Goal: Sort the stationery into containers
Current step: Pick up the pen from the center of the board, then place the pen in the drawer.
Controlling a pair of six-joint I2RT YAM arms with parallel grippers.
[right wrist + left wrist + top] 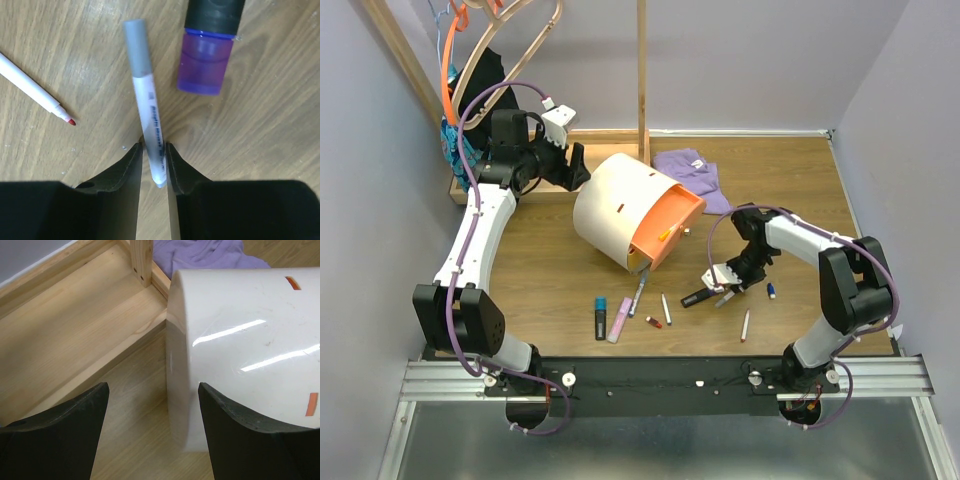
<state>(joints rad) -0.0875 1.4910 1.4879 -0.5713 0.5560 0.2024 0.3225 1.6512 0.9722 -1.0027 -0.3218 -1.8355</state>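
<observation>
Toward the right edge of the tabletop, the right gripper (153, 150) pinches a grey-capped white pen (149, 110) between its closed fingers. A purple-capped marker (205, 66) and a red-tipped white pen (31, 90) lie just beside it. Near the far left corner, the left gripper (152, 387) gapes wide beside the cream drum (615, 205), whose orange drawer (670, 228) sticks out. A black marker (600, 318) and a pink marker (620, 320) lie by the near edge.

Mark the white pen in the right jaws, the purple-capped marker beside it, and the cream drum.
white pen (149, 107): right wrist view, on its printed barrel.
purple-capped marker (205, 67): right wrist view, on the purple cap.
cream drum (615, 205): top external view, on its curved wall.
</observation>
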